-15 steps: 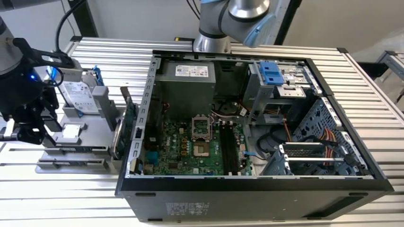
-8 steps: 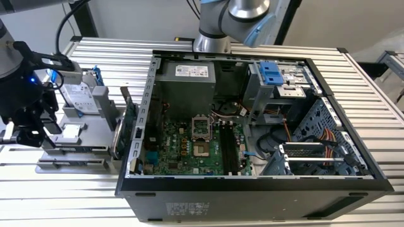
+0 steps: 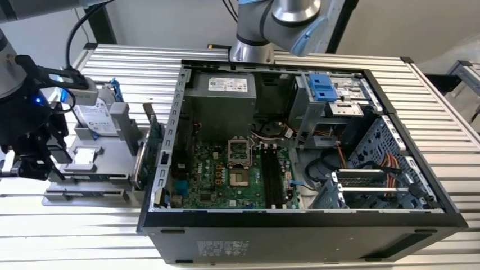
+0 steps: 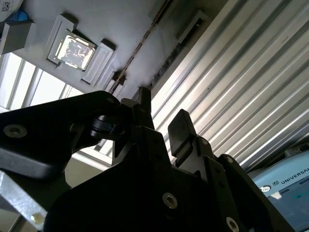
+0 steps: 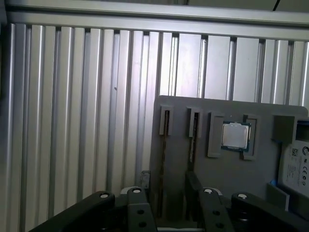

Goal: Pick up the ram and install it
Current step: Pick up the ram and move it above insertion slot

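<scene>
item: ram (image 5: 164, 159), one long, thin, narrow stick
view: edge-on in both wrist views; ram (image 4: 143, 41) shows as a fine line
look: dark brownish-grey edge, faces hidden
pose: standing on its long edge
where: seated in a narrow slot of the grey holder (image 5: 231, 169), beside a parallel slot
state: not lifted

Bright even light, glare on ribbed table (image 4: 241, 96), shadowed inside case (image 3: 300, 239)

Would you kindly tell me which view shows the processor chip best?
The first wrist view: the processor chip sits square-on, unobstructed, in the grey holder. The second wrist view shows it aslant and glary; the exterior view, far off and foreshortened.
</scene>
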You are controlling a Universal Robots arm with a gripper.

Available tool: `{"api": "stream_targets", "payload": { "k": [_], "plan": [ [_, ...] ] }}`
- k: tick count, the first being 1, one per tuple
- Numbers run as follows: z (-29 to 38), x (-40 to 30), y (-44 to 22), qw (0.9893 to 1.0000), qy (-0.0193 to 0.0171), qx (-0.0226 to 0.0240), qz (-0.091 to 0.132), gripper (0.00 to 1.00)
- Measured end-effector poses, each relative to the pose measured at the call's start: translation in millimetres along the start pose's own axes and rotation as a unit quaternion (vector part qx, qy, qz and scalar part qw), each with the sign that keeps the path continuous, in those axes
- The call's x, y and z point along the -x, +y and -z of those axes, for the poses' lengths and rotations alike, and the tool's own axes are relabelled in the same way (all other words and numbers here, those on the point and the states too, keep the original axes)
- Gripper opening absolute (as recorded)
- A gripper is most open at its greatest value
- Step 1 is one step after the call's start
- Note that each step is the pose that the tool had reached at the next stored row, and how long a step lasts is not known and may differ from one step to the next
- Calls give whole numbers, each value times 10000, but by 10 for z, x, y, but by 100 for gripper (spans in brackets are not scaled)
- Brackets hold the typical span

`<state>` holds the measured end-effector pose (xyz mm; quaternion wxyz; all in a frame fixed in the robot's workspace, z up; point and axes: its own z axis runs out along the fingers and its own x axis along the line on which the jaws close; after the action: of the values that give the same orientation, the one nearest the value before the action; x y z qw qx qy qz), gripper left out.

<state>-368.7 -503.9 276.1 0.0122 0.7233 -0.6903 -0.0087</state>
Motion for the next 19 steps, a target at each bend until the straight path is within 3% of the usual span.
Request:
{"api": "stream_targets", "payload": {
  "k": [6, 19],
  "plan": [
    [-12, -20, -7, 10000, -1, 28, -1, 100],
    [-42, -22, -10, 10000, -2, 30, -7, 100]
  ]
}}
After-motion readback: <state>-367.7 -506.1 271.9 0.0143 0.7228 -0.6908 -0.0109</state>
